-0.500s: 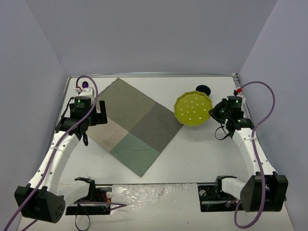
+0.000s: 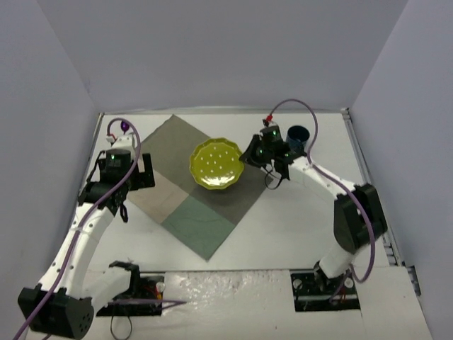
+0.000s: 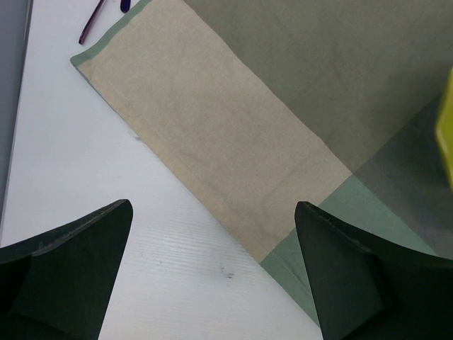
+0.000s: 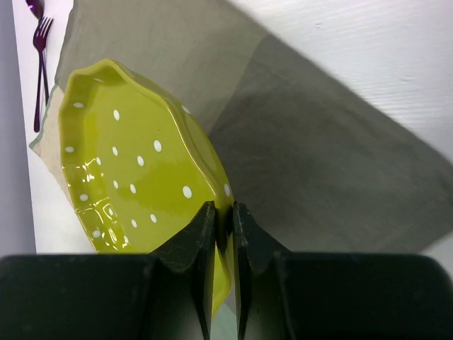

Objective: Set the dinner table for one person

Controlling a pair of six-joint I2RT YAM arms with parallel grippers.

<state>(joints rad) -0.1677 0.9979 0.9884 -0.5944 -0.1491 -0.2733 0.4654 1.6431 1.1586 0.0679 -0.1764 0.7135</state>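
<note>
Yellow-green plate [image 2: 214, 170] tilts over the cloth's [image 2: 177, 152] middle on the dinner table [image 2: 297, 219], its rim pinched by the right gripper [image 4: 223, 212]. Best to lower it flat, gently. The left gripper [image 3: 212, 212] gapes open.

My overhead view takes in the whole table [image 2: 297, 227] from high up. My wrist views sit close, angled down onto the cloth [image 3: 233, 127], which all three share.

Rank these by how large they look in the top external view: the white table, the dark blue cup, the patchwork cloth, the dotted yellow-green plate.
1. white table
2. patchwork cloth
3. dotted yellow-green plate
4. dark blue cup, partly hidden, yet plainly the smallest
</note>
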